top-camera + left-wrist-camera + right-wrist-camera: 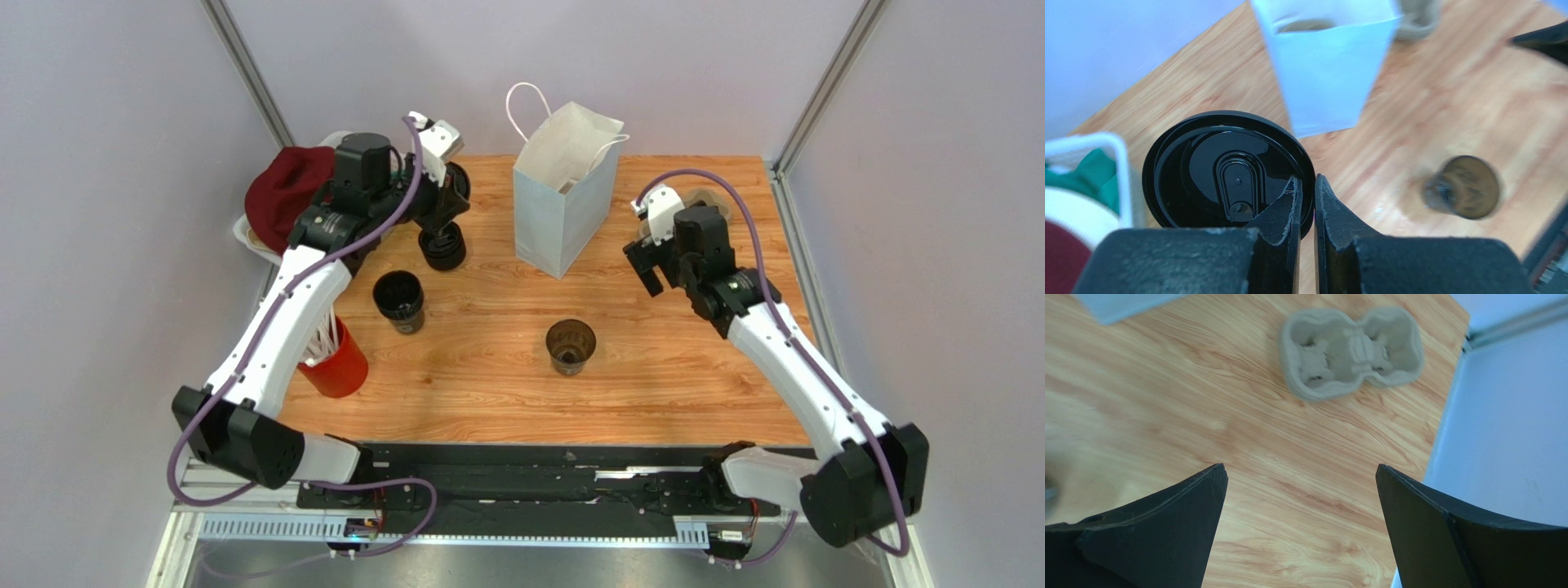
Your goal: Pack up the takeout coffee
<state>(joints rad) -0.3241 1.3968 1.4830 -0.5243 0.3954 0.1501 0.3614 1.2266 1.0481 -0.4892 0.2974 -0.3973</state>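
Bench count: cups in a pair, nearly everything else single.
Two open dark cups stand on the bench [687, 368]: the takeout coffee [572, 346], brownish inside, and a blacker cup [399, 300]. Several black lids [1223, 177]. One pale-blue paper bag [562, 202]. One red cup [337, 365] of white straws [321, 346], too bunched to count. One grey pulp tray [1352, 352] with two wells. One white basket [1123, 177] holding one dark red cloth [285, 184]. Two arms, two end effectors: left end effector [1307, 190], right end effector [1301, 471].
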